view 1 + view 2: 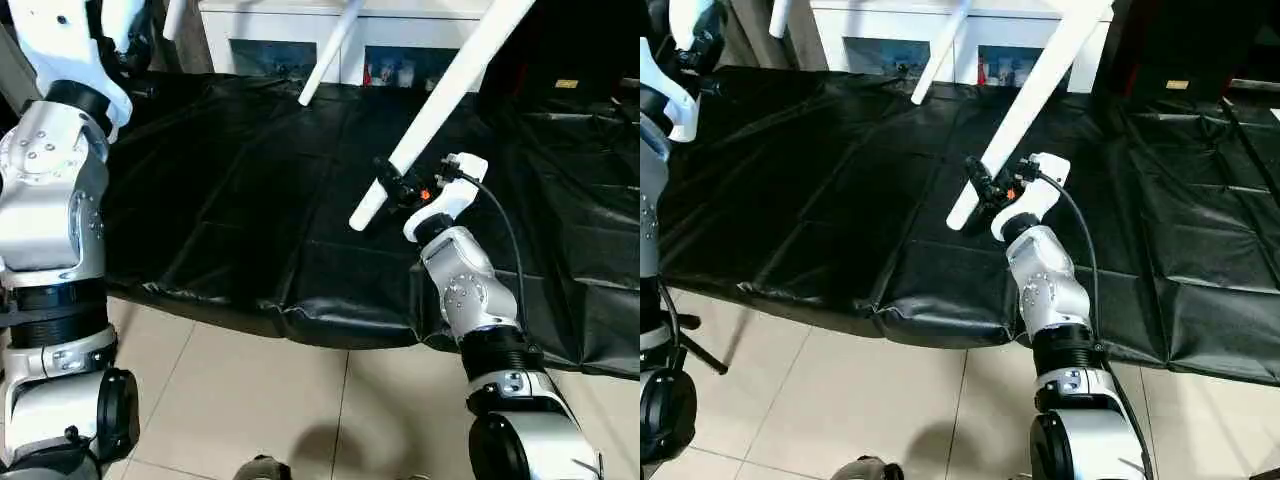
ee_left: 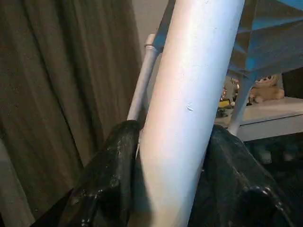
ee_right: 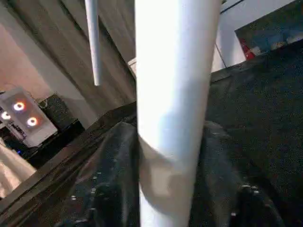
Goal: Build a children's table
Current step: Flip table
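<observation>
A large table under a creased black cover (image 1: pixel 250 200) filled the room ahead, with a white glass-doored cabinet (image 1: pixel 290 40) behind it and pale floor tiles (image 1: pixel 280 400) below.

The right gripper (image 1: pixel 400 188) had its two black fingers on either side of a white table leg (image 1: pixel 440 90) near that leg's free end, with the leg pressed between the pads in the right wrist view; I took that for a grip. The leg slanted up and away over the cover, probably because the table was being held upside-down or tilted in the air, legs already seated in their sockets.

The left gripper (image 2: pixel 165 189) likewise clasped another leg (image 2: pixel 189 94), black fingers (image 2: pixel 109 179) tight against each flank. Holding two legs at once would steady the whole piece for turning or setting down.

Further out, a third leg (image 1: pixel 330 50) hung over the table's far edge, and the ribbed underside of the top (image 2: pixel 270 38) showed beyond the left gripper.

The top itself was cut off above the head views, so whether every leg was fully home could not be told. The left arm's gripper end ran off the upper left corner.
</observation>
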`<state>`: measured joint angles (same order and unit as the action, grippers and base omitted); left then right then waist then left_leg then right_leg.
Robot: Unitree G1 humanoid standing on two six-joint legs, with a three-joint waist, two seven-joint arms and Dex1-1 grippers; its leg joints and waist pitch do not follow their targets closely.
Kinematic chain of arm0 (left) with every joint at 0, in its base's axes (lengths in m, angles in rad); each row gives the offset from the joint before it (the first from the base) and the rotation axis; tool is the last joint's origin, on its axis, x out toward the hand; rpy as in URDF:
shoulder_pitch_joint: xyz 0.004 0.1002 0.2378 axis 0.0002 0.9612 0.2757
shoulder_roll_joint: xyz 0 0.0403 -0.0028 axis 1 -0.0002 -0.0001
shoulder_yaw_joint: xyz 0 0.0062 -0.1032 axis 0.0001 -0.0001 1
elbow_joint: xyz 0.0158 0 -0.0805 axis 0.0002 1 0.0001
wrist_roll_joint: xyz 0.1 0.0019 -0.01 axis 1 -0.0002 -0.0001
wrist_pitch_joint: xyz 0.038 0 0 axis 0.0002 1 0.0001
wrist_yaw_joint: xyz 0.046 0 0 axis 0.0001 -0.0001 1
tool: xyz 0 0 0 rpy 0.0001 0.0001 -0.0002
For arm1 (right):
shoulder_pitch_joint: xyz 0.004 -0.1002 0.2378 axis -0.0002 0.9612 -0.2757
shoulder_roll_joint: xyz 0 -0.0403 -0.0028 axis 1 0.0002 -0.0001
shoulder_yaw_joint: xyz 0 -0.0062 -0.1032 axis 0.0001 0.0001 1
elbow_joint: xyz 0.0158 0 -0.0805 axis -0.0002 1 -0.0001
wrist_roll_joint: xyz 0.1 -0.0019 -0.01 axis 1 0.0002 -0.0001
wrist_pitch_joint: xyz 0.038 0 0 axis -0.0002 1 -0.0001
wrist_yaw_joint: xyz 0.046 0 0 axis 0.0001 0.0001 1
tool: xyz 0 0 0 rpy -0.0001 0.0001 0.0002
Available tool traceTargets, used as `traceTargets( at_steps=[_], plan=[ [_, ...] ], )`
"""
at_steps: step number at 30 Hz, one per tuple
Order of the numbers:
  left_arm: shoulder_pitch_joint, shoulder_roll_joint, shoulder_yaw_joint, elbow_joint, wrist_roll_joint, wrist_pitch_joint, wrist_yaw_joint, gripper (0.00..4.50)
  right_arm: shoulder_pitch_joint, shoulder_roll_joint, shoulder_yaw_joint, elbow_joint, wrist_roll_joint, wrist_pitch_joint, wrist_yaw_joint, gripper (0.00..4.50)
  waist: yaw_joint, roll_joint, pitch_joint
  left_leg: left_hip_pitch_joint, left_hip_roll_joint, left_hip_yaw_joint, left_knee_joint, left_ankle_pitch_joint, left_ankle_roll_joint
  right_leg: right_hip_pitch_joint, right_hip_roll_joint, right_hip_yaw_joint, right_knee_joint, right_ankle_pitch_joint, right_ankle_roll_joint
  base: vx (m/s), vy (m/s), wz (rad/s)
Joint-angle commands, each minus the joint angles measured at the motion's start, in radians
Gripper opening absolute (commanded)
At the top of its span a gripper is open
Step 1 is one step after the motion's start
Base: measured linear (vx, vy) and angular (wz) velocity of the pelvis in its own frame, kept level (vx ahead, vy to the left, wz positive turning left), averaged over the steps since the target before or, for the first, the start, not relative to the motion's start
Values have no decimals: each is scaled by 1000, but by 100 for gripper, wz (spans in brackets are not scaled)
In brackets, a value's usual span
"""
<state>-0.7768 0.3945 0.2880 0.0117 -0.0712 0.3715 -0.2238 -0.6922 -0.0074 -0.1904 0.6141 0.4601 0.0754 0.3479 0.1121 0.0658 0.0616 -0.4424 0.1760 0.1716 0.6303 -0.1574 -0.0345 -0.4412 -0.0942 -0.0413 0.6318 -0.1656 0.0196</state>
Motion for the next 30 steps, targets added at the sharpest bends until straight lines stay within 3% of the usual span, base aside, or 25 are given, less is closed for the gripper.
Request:
traceTargets(
  at_steps=[1, 3, 4, 5, 6, 7, 8, 9, 11, 12, 13, 16, 18, 19, 21, 22, 24, 25, 27, 28, 29, 30],
  plan=[
    [-13, -1, 63, -61, -34, -11, 54, 193, -29, 2, 0, 7, -2, -7, 17, 155, 2, -13, -98, 42, 32, -7, -70, -140, 47, 54, -36, 18, -49, -89, -237, 0, 0, 0],
    [-7, -2, 61, -65, -35, -11, 56, 193, -30, 1, -1, 12, -4, -9, 23, 147, 2, -15, -98, 41, 32, -8, -70, -139, 46, 55, -37, 18, -48, -85, -237, 0, 0, 0],
    [8, -4, 58, -76, -40, -9, 59, 193, -33, 0, 0, 25, -10, -14, 34, 141, 1, -24, -99, 40, 32, -7, -70, -134, 49, 56, -38, 18, -48, -82, -239, 0, 0, 0],
    [11, -4, 58, -78, -41, -8, 58, 193, -33, 0, 0, 27, -10, -16, 35, 138, 2, -21, -98, 40, 32, -7, -70, -131, 49, 55, -38, 18, -48, -84, -238, 0, 0, 0],
    [16, -5, 57, -82, -42, -7, 58, 193, -34, 0, 0, 30, -12, -17, 37, 138, 1, -24, -98, 41, 32, -6, -70, -135, 49, 54, -37, 18, -49, -86, -237, 0, 0, 0],
    [32, -10, 57, -92, -42, -6, 58, 192, -37, -2, -1, 40, -14, -23, 41, 136, -1, -35, -97, 41, 34, -5, -71, -135, 47, 55, -37, 18, -50, -84, -236, 0, 0, 0],
    [45, -13, 58, -98, -43, -9, 57, 191, -38, -5, 3, 45, -22, -27, 42, 135, 1, -32, -97, 42, 34, -6, -72, -137, 43, 54, -37, 18, -49, -89, -235, 0, 0, 0],
    [65, -16, 59, -104, -42, -13, 55, 191, -38, -10, 6, 51, -31, -35, 40, 135, -1, -38, -96, 42, 35, -5, -72, -139, 43, 54, -37, 18, -49, -89, -236, 0, 0, 0],
    [85, -20, 59, -110, -41, -20, 54, 190, -37, -14, 5, 57, -39, -45, 32, 134, 0, -35, -95, 45, 35, -5, -74, -157, 31, 51, -36, 19, -50, -108, -230, 0, 0, 0],
    [98, -24, 59, -113, -42, -29, 52, 189, -35, -17, 3, 60, -43, -52, 25, 134, -1, -47, -95, 45, 36, -4, -75, -161, 31, 52, -36, 19, -52, -111, -229, 0, 0, 0],
    [102, -25, 59, -113, -42, -32, 52, 188, -34, -18, 2, 60, -44, -54, 24, 134, -1, -51, -94, 45, 37, -4, -77, -165, 28, 53, -38, 19, -51, -116, -228, 0, 0, 0],
    [207, -33, 38, -101, -26, -109, 30, 187, 0, -53, 6, 70, -108, -132, -23, 134, -1, -59, -90, 50, 39, -4, -83, -216, -2, 48, -37, 20, -58, -158, -205, 0, 0, 0],
    [228, -34, 32, -97, -19, -125, 24, 183, 9, -61, 7, 70, -123, -149, -32, 133, 1, -57, -89, 50, 39, -5, -85, -225, -14, 47, -38, 21, -59, -163, -192, 0, 0, 0],
    [267, -43, 21, -86, -11, -144, 20, 179, 32, -72, 0, 57, -136, -170, -49, 133, 3, -64, -90, 59, 39, -1, -84, -244, -17, 40, -34, 23, -63, -171, -186, 0, 0, 0],
    [363, -75, -13, -49, 1, -182, 9, 173, 102, -109, -13, 22, -187, -231, -94, 133, 6, -54, -88, 60, 40, -3, -87, -269, -26, 38, -35, 24, -65, -186, -178, 0, 0, 0],
    [408, -93, -35, -24, 8, -200, 4, 170, 146, -130, -15, 1, -225, -270, -116, 133, 9, -61, -84, 60, 43, -2, -92, -284, -36, 37, -34, 24, -72, -192, -159, 0, 0, 0],
    [444, -118, -62, 13, 14, -220, 0, 164, 205, -149, -16, -33, -267, -309, -140, 133, 23, -62, -87, 71, 43, 1, -90, -303, -45, 31, -31, 27, -75, -189, -144, 0, 0, 0],
    [456, -135, -84, 52, 21, -245, -2, 162, 250, -159, -15, -58, -300, -340, -160, 133, 24, -49, -86, 73, 41, 1, -91, -336, -54, 27, -26, 29, -79, -205, -136, -3, 11, 22],
    [457, -143, -94, 78, 25, -261, -1, 160, 274, -164, -12, -69, -319, -358, -169, 133, 27, -51, -85, 79, 41, -2, -95, -399, -66, 24, -28, 30, -90, -249, -128, -10, -4, 9],
    [449, -155, -115, 118, 28, -283, -7, 159, 307, -171, -6, -81, -352, -392, -192, 133, 31, -32, -81, 85, 45, -8, -98, -462, -82, 18, -32, 31, -94, -292, -122, -52, -9, 20],
    [440, -160, -119, 136, 28, -290, -7, 159, 319, -171, -2, -85, -364, -401, -199, 133, 28, -36, -73, 90, 43, -7, -100, -520, -90, 10, -28, 29, -108, -348, -111, -52, -9, 20],
    [429, -167, -123, 156, 28, -298, -6, 159, 334, -172, 2, -91, -377, -411, -208, 133, 22, -42, -71, 97, 39, -10, -101, -584, -100, 13, -25, 27, -113, -409, -98, -71, -1, 16]
  ],
)
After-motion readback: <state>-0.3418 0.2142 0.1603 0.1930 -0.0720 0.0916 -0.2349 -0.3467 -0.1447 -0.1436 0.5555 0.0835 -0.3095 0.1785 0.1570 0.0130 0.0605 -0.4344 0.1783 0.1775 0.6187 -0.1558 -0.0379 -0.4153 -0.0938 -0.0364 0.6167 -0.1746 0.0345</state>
